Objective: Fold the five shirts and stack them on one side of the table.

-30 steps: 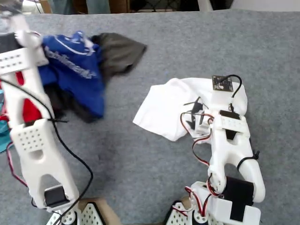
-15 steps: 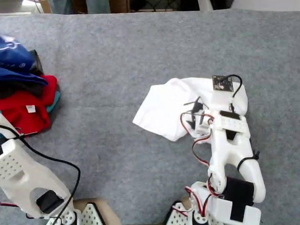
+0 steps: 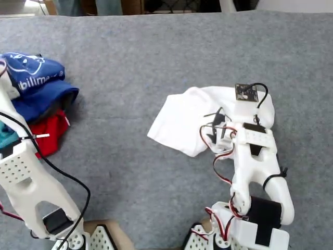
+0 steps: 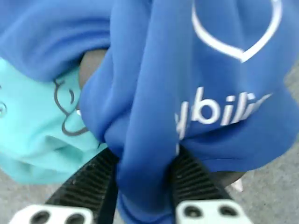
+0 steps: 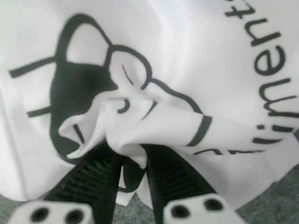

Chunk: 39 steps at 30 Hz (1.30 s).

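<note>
Far left, high view: the left arm [image 3: 32, 190] rises along the edge of the grey table [image 3: 156, 52], its upper part cut off by the frame. Beside it lies a heap of shirts. The blue shirt [image 3: 39, 86] with white print lies on top, and a red shirt [image 3: 51, 136] shows beneath it. A sliver of teal shirt [image 3: 5, 139] sits at the very edge, mostly hidden by the arm. A thin dark garment [image 3: 58, 107] shows between blue and red, too little of it exposed to identify.

Left wrist view: the left gripper [image 4: 142, 172] is clamped on a hanging fold of the blue shirt, with ribbed pads on either side of the cloth. The fold lies between the fingertips.

Centre right, high view: the white shirt [image 3: 182, 120] lies crumpled and partly folded, well apart from the heap. Its right portion is covered by the right arm [image 3: 255, 166].

Right wrist view: the right gripper [image 5: 133, 161] pinches a raised ridge of the white shirt near its black printed figure.
</note>
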{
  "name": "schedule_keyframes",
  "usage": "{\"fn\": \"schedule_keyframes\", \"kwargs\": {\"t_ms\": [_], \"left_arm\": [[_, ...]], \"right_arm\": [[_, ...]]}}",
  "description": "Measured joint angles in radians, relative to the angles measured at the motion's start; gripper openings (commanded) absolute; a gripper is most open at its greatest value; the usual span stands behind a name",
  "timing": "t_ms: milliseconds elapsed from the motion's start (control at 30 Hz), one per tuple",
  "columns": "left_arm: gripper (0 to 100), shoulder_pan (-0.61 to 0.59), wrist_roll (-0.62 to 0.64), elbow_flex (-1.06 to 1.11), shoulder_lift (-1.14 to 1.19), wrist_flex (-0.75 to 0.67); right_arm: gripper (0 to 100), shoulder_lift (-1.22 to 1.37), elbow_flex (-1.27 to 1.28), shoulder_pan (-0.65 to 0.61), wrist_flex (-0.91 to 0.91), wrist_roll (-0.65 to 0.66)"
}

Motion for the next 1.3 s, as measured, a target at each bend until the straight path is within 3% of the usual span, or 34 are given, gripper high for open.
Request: {"fn": "schedule_keyframes", "kwargs": {"t_ms": [133, 300, 533, 733, 867, 1033, 1300], "left_arm": [[33, -0.055, 0.091, 0.081, 0.0, 0.0], [33, -0.081, 0.094, 0.121, -0.055, -0.003], [33, -0.058, 0.095, 0.313, -0.37, -0.003], [33, 0.161, 0.097, 0.643, -0.68, -0.025], [33, 0.308, 0.11, 0.901, -0.766, -0.141], [33, 0.391, 0.18, 1.186, -0.792, -0.341], [33, 0.585, 0.284, 1.392, -0.792, -0.545]], "right_arm": [[1.7, 0.0, 0.0, 0.0, 0.0, 0.0], [1.7, -0.002, 0.0, 0.0, 0.0, 0.0], [1.8, -0.005, -0.003, 0.0, 0.026, -0.003], [1.8, -0.002, -0.163, -0.032, 0.187, -0.008], [1.7, -0.002, -0.341, -0.103, 0.281, -0.04], [1.5, 0.006, -0.531, -0.187, 0.299, -0.043], [1.5, 0.176, -0.58, -0.192, -0.051, -0.046]]}}
